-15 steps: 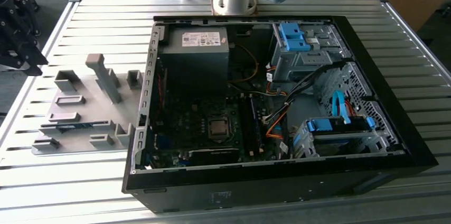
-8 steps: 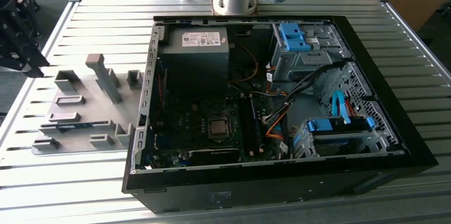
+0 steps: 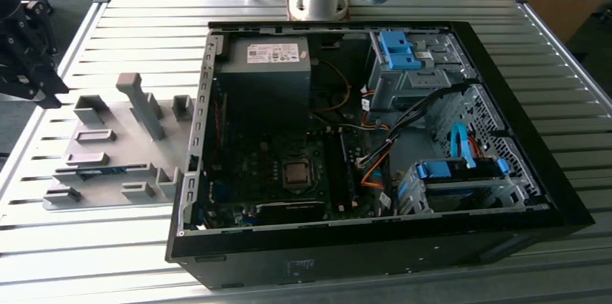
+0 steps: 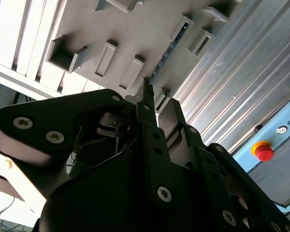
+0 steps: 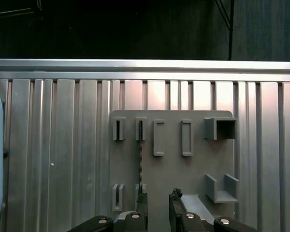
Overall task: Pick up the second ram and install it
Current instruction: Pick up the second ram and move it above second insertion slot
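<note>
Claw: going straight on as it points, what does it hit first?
Probably the flat grey plastic holder plate, straight ahead of the open claw. One finger lines up close to the thin blue-green ram stick standing on edge there, so that could come first; depth unclear.

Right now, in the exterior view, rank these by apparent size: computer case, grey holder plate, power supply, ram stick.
Largest to smallest:
1. computer case
2. grey holder plate
3. power supply
4. ram stick, a thin blue-green strip lying in the plate
No two look close enough to tie.
</note>
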Robot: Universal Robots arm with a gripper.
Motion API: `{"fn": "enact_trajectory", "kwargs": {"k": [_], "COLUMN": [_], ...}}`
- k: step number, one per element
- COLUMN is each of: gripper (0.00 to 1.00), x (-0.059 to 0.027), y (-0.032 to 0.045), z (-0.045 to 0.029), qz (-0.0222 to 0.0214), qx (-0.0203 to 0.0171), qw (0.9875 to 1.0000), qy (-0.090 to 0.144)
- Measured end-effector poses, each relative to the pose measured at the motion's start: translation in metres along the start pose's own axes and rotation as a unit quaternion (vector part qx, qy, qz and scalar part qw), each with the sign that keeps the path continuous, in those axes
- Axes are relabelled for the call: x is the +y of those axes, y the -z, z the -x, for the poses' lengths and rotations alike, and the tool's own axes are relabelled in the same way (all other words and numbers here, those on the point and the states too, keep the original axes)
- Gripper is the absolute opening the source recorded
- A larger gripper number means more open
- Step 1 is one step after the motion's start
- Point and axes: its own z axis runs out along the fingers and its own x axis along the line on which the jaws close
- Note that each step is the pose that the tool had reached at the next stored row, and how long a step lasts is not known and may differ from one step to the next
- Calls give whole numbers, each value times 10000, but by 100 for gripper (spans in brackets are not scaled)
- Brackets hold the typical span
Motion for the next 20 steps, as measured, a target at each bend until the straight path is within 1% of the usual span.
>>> {"fn": "enact_trajectory", "kwargs": {"k": [4, 9, 11, 20], "gripper": [31, 31, 31, 31], "x": [0, -3, -1, 2], "y": [-70, -162, -191, -206], "z": [-6, -19, -27, -31], "qz": [-2, -11, -12, -13], "qx": [2, -3, -4, -5], "qw": [10000, 9996, 9995, 9995], "qy": [-42, -283, -321, -321]}}
